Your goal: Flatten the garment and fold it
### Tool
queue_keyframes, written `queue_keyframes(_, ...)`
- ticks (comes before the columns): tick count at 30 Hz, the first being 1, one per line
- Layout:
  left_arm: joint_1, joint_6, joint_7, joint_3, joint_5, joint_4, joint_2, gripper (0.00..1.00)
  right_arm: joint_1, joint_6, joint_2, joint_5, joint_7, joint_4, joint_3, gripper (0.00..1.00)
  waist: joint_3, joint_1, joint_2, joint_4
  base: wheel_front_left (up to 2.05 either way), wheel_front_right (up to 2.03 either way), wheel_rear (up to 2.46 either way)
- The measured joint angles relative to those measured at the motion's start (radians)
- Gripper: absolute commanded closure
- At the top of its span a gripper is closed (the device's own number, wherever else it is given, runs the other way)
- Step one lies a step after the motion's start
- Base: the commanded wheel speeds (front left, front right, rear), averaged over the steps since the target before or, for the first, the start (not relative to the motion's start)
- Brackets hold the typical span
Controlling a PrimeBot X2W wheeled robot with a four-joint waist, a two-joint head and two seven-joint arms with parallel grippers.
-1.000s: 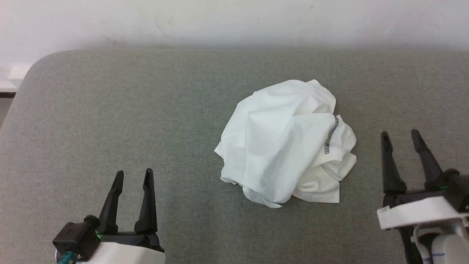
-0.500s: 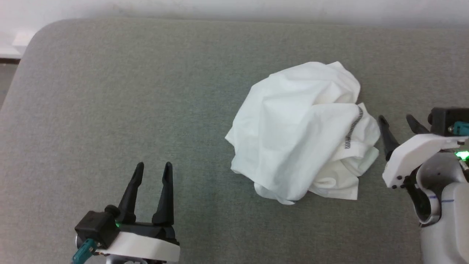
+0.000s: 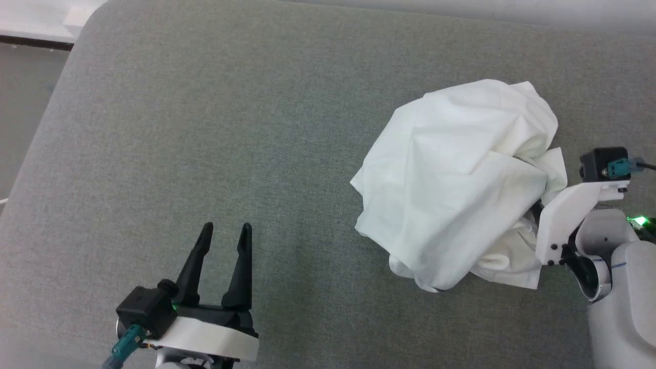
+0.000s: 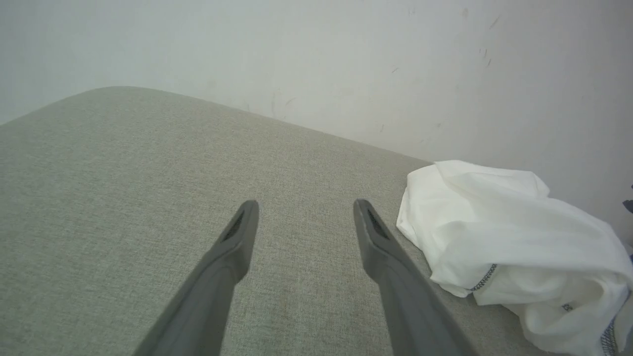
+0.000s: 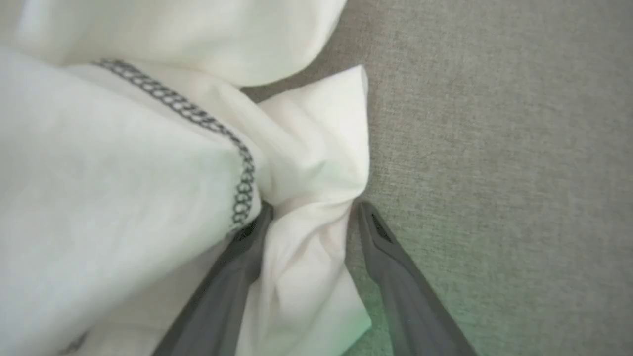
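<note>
Grey fabric surface carries the garment, crumpled toward my right. I have the right gripper spread astride a fold at its edge, ready to pinch; the left gripper hovers agape, well apart.

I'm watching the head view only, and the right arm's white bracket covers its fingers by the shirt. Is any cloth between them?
Observer: Yes. The right wrist view shows a bunched fold of the garment between the fingers of the right gripper, which stand apart.
Operator: Any pattern on it there?
Observer: Dark zigzag stitching runs up beside one finger.
Operator: What does the left wrist see?
Observer: Edge stitching on the garment's near side.
</note>
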Motion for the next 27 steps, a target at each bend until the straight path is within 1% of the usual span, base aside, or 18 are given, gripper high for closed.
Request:
queue_keyframes(1,-0.004,0.000,0.000,0.003,0.000,0.000,-0.001,0.00,-0.008,-0.001,0.002,0.000,-0.002,0.003,0.001,1.00,0.004,0.0000,0.0000,0.002,0.00,0.00,0.00)
queue_keyframes(5,-0.008,-0.001,0.000,0.017,0.000,0.006,-0.002,0.00,-0.024,0.000,0.020,0.002,-0.041,0.003,0.022,1.00,0.010,0.0002,0.0000,-0.004,0.00,0.00,0.00)
queue_keyframes(10,-0.006,-0.008,0.000,0.025,0.001,0.017,-0.003,0.00,-0.042,0.001,-0.001,-0.001,-0.116,-0.032,0.069,1.00,-0.017,0.0004,0.0000,-0.023,0.00,0.00,0.00)
queue_keyframes(13,0.001,-0.008,0.000,0.037,0.002,0.016,-0.004,0.00,-0.095,0.001,-0.038,-0.002,-0.147,-0.097,0.078,1.00,-0.048,0.0003,0.0000,-0.041,0.00,0.00,0.00)
queue_keyframes(16,0.020,-0.008,0.000,0.049,0.005,0.014,-0.004,0.00,-0.130,0.001,-0.093,-0.017,-0.151,-0.177,0.066,1.00,-0.080,0.0001,0.0000,-0.064,0.00,0.00,0.00)
queue_keyframes(19,0.041,-0.007,0.000,0.060,0.009,0.007,-0.005,0.00,-0.124,0.001,-0.142,-0.036,-0.142,-0.253,0.013,1.00,-0.103,0.0002,0.0000,-0.094,0.00,0.00,0.00)
queue_keyframes(22,0.048,-0.007,0.000,0.067,0.011,-0.002,-0.005,0.00,-0.046,0.001,-0.170,-0.061,-0.120,-0.323,-0.072,1.00,-0.118,0.0001,0.0000,-0.123,0.00,0.00,0.00)
queue_keyframes(25,0.056,-0.007,0.000,0.068,0.017,-0.003,-0.005,0.00,0.118,0.001,-0.155,-0.081,-0.086,-0.341,-0.177,1.00,-0.124,0.0001,0.0000,-0.146,0.00,0.00,0.00)
queue_keyframes(27,0.057,-0.007,0.000,0.067,0.019,-0.004,-0.006,0.00,0.244,0.001,-0.117,-0.085,-0.072,-0.327,-0.241,1.00,-0.120,0.0000,0.0000,-0.153,0.00,0.00,0.00)
